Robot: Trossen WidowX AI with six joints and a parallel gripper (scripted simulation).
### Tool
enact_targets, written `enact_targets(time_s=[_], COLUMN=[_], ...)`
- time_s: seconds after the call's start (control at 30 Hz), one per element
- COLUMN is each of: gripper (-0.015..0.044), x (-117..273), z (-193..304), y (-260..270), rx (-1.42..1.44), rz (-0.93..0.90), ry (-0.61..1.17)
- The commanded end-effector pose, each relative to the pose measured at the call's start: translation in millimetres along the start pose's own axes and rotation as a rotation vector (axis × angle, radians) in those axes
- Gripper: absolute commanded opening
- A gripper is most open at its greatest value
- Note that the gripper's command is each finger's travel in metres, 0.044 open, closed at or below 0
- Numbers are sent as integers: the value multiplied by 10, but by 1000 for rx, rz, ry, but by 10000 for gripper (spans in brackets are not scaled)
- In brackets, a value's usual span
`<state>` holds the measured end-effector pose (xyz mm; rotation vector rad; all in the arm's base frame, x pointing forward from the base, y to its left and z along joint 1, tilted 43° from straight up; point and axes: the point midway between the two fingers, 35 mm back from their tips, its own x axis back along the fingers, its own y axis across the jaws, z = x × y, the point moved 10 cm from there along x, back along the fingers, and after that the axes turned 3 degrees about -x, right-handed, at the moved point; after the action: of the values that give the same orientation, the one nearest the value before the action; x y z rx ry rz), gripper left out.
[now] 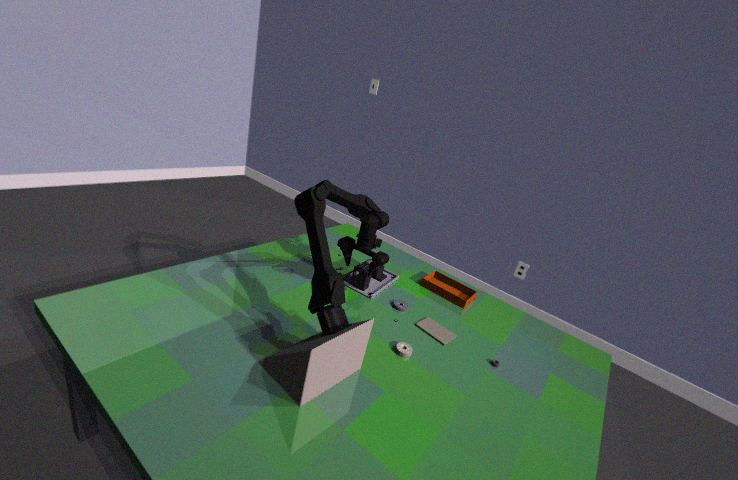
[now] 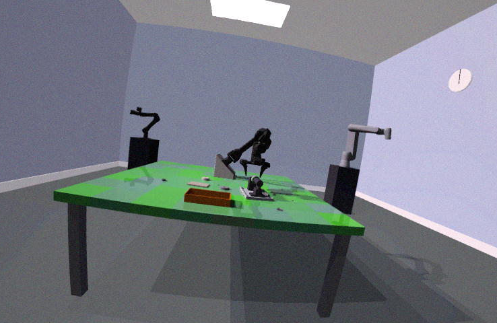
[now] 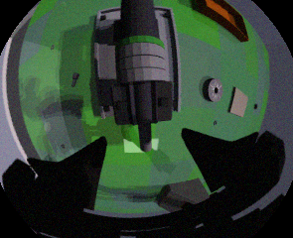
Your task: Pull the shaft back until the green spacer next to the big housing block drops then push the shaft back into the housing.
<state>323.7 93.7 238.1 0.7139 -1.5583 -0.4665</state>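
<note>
The big dark housing block (image 3: 137,20) is at the top of the wrist view, on a pale base plate (image 1: 375,290) (image 3: 176,74). The green spacer (image 3: 142,41) is a thin band around the shaft line, directly beside the housing. Several grey spacers (image 3: 142,60) sit in a row after it, up to a dark support. The dark shaft (image 3: 144,130) sticks out of this support toward the wrist view's bottom. My gripper (image 1: 363,262) (image 2: 253,175) (image 3: 144,136) is open and empty. Its fingers are above the assembly, one on each side of the shaft's free end in the wrist view.
An orange tray (image 1: 448,289) (image 2: 207,198) (image 3: 225,15) stands beside the assembly. A grey disc (image 1: 399,305) (image 3: 215,90), a pale disc (image 1: 404,349), a flat beige plate (image 1: 435,330) (image 3: 238,102) and a small dark part (image 1: 494,362) lie on the table. A small dark piece (image 3: 74,79) lies across from them.
</note>
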Motion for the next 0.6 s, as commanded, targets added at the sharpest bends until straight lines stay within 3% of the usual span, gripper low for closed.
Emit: enact_targets(time_s=[0.0, 0.57], gripper=[440, 440], x=[-75, -196], z=[3, 11], y=[-6, -3], rx=[-5, -5], rz=[2, 1], ry=[3, 3])
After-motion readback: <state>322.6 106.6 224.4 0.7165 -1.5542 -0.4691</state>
